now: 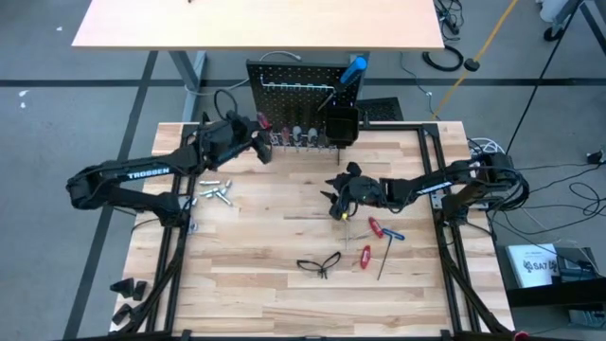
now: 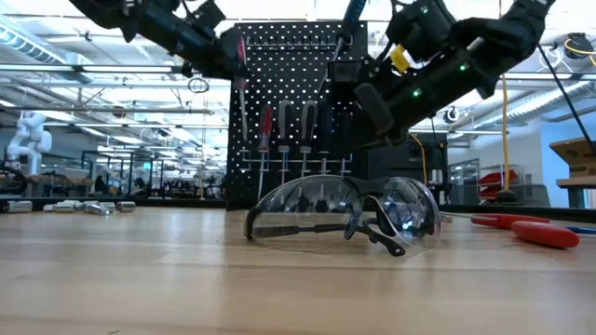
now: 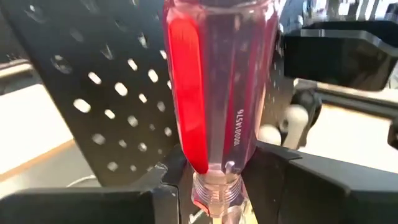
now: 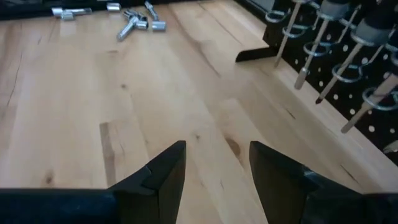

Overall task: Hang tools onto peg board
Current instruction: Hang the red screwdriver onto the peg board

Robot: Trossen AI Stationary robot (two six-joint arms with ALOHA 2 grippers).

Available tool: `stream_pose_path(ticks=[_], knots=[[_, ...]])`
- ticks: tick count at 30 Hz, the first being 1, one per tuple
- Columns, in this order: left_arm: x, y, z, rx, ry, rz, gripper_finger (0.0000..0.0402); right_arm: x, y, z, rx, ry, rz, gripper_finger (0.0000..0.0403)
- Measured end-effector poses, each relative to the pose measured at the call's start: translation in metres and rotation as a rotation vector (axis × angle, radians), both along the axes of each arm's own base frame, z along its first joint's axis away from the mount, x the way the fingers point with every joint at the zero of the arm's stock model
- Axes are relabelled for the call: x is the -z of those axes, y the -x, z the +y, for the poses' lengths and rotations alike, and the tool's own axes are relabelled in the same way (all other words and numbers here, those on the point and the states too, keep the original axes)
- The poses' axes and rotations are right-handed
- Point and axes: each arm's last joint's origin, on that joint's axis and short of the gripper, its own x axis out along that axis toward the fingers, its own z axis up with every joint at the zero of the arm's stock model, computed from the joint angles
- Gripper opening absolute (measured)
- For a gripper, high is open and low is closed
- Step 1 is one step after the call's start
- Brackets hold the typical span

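Two arms in the high view: left gripper [image 1: 258,135] at the peg board [image 1: 294,85] near its left end, right gripper [image 1: 333,204] mid-table, glasses [image 1: 319,264] lying nearer. Low view: glasses [image 2: 345,214] block the board's foot; both arms are cut off above. Left wrist view: fingers [image 3: 311,186] clamp a red-handled screwdriver [image 3: 214,93], shaft hidden; right wrist view: fingers [image 4: 158,174] parted, empty, above bare wood.
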Motion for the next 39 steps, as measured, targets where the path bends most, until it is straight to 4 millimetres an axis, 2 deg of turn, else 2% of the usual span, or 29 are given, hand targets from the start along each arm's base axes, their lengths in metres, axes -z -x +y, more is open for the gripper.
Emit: stream_pose_path(ticks=[9, 16, 39], knots=[[0.013, -0.004, 0.018, -0.04, 0.0, 0.045, 0.0108, 0.002, 0.002, -0.014, 0.043, 0.001, 0.027, 0.0171], [0.017, -0.006, 0.024, -0.019, 0.028, 0.031, 0.0108, 0.005, 0.004, -0.014, 0.044, -0.002, 0.064, 0.0171], [0.067, -0.03, 0.039, -0.046, 0.132, 0.155, 0.0108, 0.006, 0.005, -0.014, 0.044, -0.003, 0.069, 0.0171]])
